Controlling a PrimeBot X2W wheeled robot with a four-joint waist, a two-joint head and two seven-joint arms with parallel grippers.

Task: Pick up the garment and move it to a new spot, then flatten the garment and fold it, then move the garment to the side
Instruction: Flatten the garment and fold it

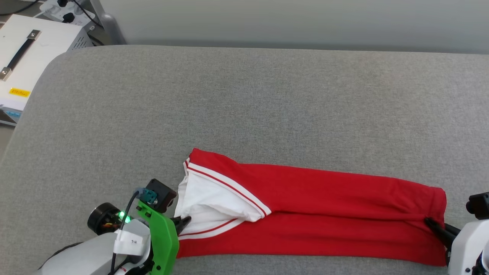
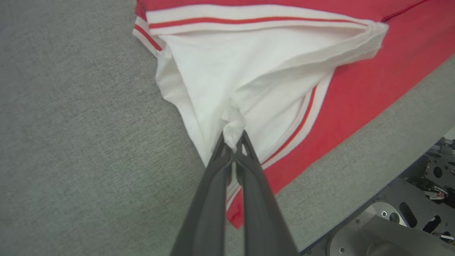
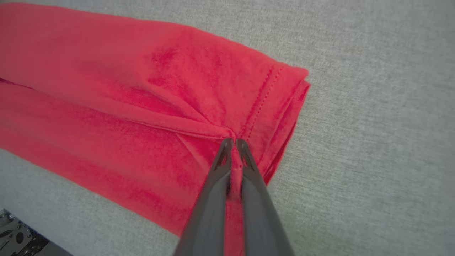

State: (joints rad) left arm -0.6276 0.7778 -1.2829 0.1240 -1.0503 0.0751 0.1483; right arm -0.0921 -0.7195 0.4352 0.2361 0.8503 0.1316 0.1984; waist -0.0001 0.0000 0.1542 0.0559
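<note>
Down near the front edge of the grey cloth desk (image 1: 244, 95) with the garment (image 1: 324, 206): folded lengthwise into a long red band, stretched left to right, lying flat on the surface with a crease running along its middle. Gripped at both ends.

Over on the left end, pinching a bunch of white sleeve (image 1: 206, 202) cloth with the left pincer (image 1: 186, 220), fingers pressed together on it. Fanning open toward the left there, with red-and-white striped trim above and below the white. Sitting just beside that sleeve, a green bracket (image 1: 162, 236) on the left wrist, with a small black camera block on top.

Over on the right end, clamped tight with the right pincer (image 1: 428, 220) on a gathered fold of red cloth, just inside the stitched hem. Puckering toward the fingertips there.

Well away, off the far left corner of the desk: a white box (image 1: 34, 65) with a black handle (image 1: 19, 55) and a yellow label (image 1: 19, 92), and behind it a power strip (image 1: 63, 9) with black plugs. Beyond the far edge, a plain grey wall (image 1: 290, 19). Below the near edge, from the left wrist, grey metal robot base (image 2: 384, 220).
</note>
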